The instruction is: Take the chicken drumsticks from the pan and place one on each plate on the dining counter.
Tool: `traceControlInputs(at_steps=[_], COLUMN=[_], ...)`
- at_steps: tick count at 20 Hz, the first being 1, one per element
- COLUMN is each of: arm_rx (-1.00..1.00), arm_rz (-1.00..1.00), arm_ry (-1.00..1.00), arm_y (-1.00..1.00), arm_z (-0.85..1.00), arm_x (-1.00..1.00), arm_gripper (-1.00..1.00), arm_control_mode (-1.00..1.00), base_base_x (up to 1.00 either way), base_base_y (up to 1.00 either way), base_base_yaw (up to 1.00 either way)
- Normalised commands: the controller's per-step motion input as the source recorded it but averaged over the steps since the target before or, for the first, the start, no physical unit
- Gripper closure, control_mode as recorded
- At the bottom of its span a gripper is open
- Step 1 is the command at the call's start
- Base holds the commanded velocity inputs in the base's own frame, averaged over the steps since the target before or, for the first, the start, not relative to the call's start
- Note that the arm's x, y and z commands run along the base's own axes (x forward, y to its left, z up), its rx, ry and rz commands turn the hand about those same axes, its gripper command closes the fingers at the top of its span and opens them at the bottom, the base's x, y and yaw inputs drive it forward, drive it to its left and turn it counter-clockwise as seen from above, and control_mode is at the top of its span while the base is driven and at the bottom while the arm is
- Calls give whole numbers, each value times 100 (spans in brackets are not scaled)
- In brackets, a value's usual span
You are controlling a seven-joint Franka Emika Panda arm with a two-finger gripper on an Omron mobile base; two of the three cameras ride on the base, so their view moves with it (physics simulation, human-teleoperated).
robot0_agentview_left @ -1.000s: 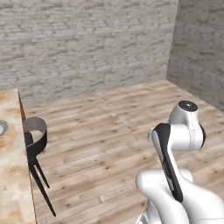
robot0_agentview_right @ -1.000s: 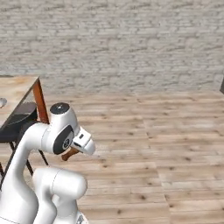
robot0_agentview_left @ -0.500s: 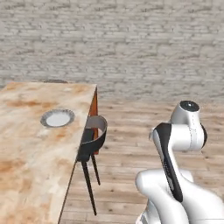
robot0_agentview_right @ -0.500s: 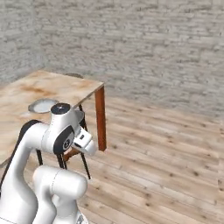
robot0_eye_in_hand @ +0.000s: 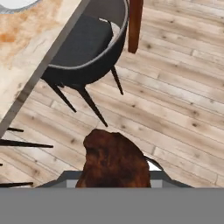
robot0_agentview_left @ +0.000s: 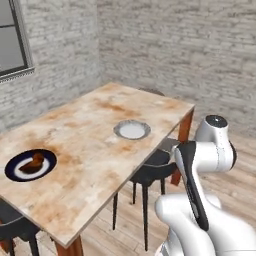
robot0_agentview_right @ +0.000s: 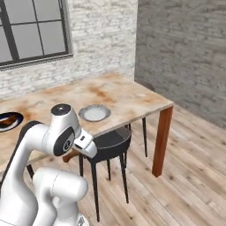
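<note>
A glossy reddish-brown chicken drumstick sits between my fingers in the hand view, with my gripper shut on it; its tip shows under the white hand in the right base view. It hangs over the wooden floor, beside the dining counter. On the counter, the blue-rimmed plate carries another drumstick. The light grey plate lies bare near the counter's edge. The pan is out of view.
A dark round chair stands tucked at the counter's edge, close to the arm. A reddish wooden table leg stands at the corner. Brick walls and a window lie behind; open plank floor spreads to the right.
The whole picture has swung as the base turned: the dining counter with both plates has come fully into view. The gripper keeps its hold on the drumstick.
</note>
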Motion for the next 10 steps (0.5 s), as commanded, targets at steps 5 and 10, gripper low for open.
traceControlInputs(at_steps=[5, 10], arm_rx=[0, 0], arm_rz=[0, 0], arm_ry=[0, 0], arm_y=[0, 0], arm_z=[0, 0], arm_x=[0, 0], arm_gripper=[100, 100], arm_control_mode=[100, 100], base_base_x=[74, 84], base_base_y=[-28, -20], base_base_yaw=[43, 31])
